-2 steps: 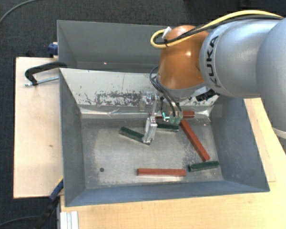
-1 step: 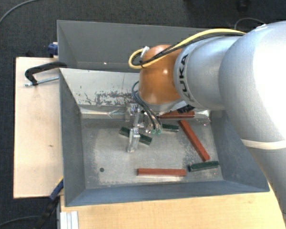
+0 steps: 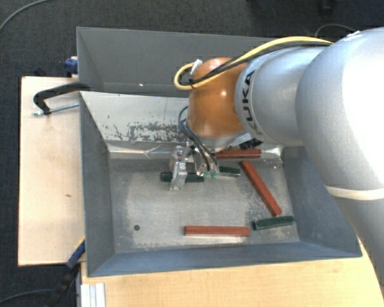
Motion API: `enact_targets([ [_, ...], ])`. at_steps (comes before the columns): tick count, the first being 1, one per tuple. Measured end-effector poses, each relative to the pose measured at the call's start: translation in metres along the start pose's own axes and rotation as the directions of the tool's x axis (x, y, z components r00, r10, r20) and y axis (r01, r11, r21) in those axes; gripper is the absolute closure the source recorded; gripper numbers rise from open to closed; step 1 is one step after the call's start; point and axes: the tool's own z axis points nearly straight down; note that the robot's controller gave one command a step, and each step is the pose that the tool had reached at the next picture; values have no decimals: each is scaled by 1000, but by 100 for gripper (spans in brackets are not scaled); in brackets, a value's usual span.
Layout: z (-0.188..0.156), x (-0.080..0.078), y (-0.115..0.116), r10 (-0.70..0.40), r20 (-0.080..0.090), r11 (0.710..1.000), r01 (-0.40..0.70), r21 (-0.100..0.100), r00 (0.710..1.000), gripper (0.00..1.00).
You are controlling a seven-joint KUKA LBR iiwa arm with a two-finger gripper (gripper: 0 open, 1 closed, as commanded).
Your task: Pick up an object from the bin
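Note:
My gripper (image 3: pixel 179 174) hangs low over the middle of the bin, just in front of the back wall. Right under its fingers lies a dark green stick (image 3: pixel 195 178), stretched left to right on the floor, with one end poking out at the left of the fingers. The fingers stand at or around this stick, but their gap is too small to read. A second short green piece (image 3: pixel 229 170) lies just to the right of it. A red-brown stick (image 3: pixel 261 187) slants from there toward the front right.
Another red-brown stick (image 3: pixel 216 231) lies flat near the front wall, with a dark green stick (image 3: pixel 273 222) at its right end. A further red-brown stick (image 3: pixel 238 152) lies by the back wall under the arm. The arm and its orange cover hide the bin's right rear.

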Motion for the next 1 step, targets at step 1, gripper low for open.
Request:
enact_targets([
  [1, -161, -1, 11, -24, 14, 1000, 24, -2, 1000, 100],
])
